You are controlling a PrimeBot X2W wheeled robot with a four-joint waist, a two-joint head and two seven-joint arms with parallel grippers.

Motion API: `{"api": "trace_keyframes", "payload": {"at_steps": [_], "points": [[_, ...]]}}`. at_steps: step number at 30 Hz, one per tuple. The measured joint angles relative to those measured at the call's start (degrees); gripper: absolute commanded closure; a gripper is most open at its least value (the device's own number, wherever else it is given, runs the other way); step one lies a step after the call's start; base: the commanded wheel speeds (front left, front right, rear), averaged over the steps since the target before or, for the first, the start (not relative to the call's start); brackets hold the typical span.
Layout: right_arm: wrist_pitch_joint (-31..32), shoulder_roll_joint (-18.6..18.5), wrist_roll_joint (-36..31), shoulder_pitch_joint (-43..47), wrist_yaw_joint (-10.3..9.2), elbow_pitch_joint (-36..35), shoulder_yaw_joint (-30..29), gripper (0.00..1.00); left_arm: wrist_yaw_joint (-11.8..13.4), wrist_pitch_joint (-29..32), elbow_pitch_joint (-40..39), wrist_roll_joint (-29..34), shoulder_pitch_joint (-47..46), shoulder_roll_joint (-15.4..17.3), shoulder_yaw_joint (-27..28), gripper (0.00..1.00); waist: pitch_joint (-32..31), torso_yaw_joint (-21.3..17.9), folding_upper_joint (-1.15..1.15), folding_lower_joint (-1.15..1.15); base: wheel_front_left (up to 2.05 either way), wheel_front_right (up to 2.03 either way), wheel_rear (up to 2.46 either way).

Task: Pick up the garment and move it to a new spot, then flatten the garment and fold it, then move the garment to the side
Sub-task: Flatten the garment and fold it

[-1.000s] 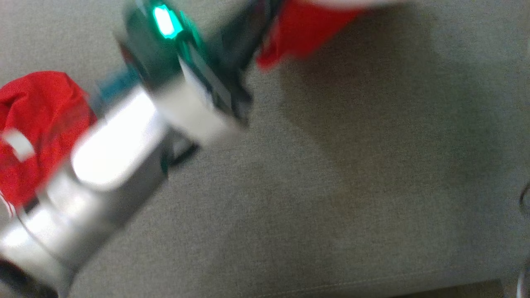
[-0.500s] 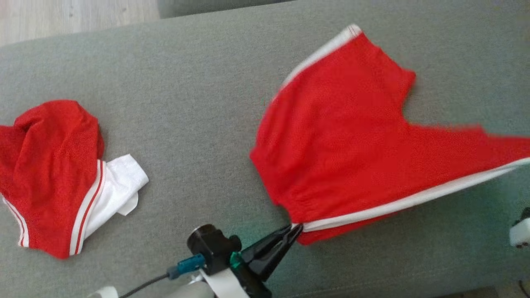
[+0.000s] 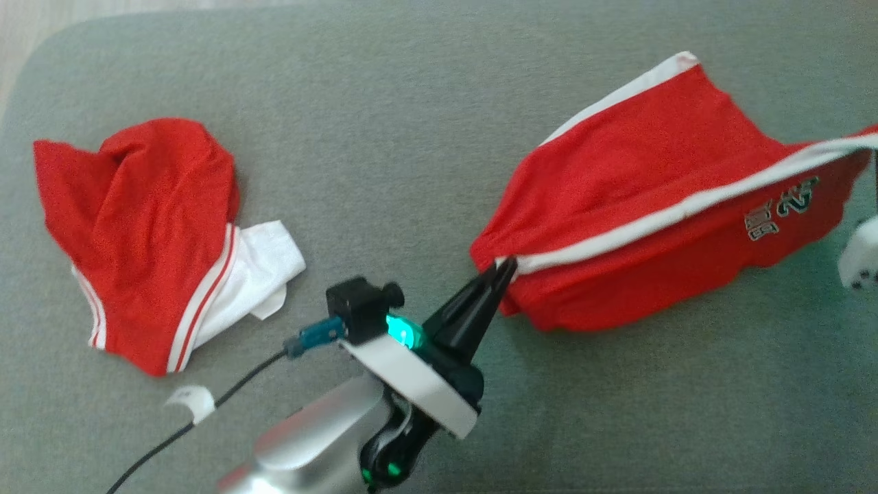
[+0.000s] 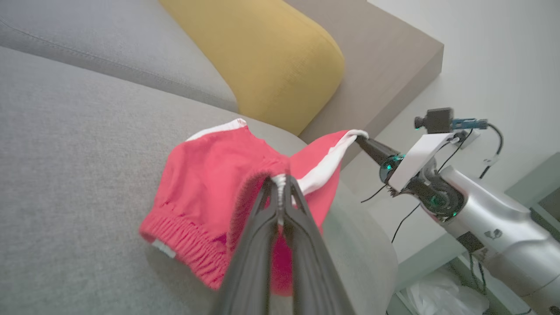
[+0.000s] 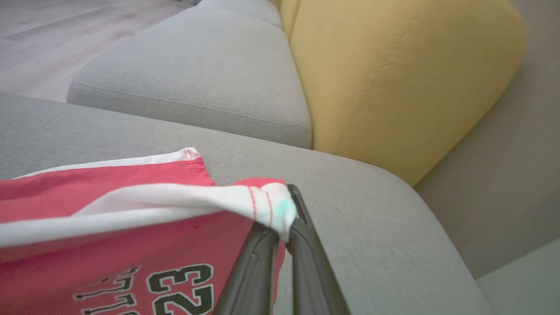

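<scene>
The garment [image 3: 651,206] is a pair of red shorts with white side stripes and a dark "23" print. It is stretched between my two grippers over the grey sofa seat [image 3: 411,123]. My left gripper [image 3: 506,264] is shut on the waistband end, pinching the white stripe. In the left wrist view the same grip [image 4: 278,179] shows with the garment [image 4: 205,183] sagging onto the cushion behind it. My right gripper [image 5: 291,190] is shut on the white hem corner of a leg, the garment [image 5: 109,245] hanging to its left. From the left wrist camera, the right gripper [image 4: 361,139] holds that corner up.
A second crumpled red and white garment [image 3: 151,233] lies on the seat's left part. A yellow cushion [image 4: 267,52] leans at the sofa's back. My left arm's black cable [image 3: 206,405] trails at the lower left. The seat's edge [image 4: 372,245] falls away toward the right arm.
The head camera has shifted. The shorts, spread flatter half a second ago, are now pulled taut between both grippers, with the printed side turned into view.
</scene>
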Motion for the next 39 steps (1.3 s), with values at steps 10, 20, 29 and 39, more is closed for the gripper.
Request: {"api": "trace_keyframes", "payload": {"at_steps": [10, 20, 29, 39], "points": [[-0.38, -2.16, -1.40, -19.52, 0.00, 19.28, 9.53, 1.00, 0.00, 0.00, 4.92, -5.06, -5.93, -3.21, 1.57, 1.00, 4.95, 3.18, 0.00, 0.01, 0.00, 0.00, 0.00], [-5.91, -1.74, 1.51, -29.04, 0.00, 33.31, 15.47, 0.00, 0.00, 0.00, 7.58, -3.94, -7.26, -4.58, 2.91, 0.00, 8.31, 6.41, 0.00, 0.02, 0.00, 0.00, 0.00], [-5.55, -6.86, 20.53, -27.55, 0.00, 38.20, 20.06, 0.00, 1.12, 0.00, 6.32, 16.46, -3.32, -6.99, 16.72, 0.00, 7.79, 8.63, 0.00, 0.00, 0.00, 0.00, 0.00], [-0.23, -8.89, 33.40, -23.63, 0.00, 38.91, 23.88, 1.00, 4.10, 0.00, -9.58, 31.98, 12.77, -8.34, 29.22, 0.00, 6.93, 9.94, 0.00, 0.00, 0.00, 0.00, 0.00]]}}
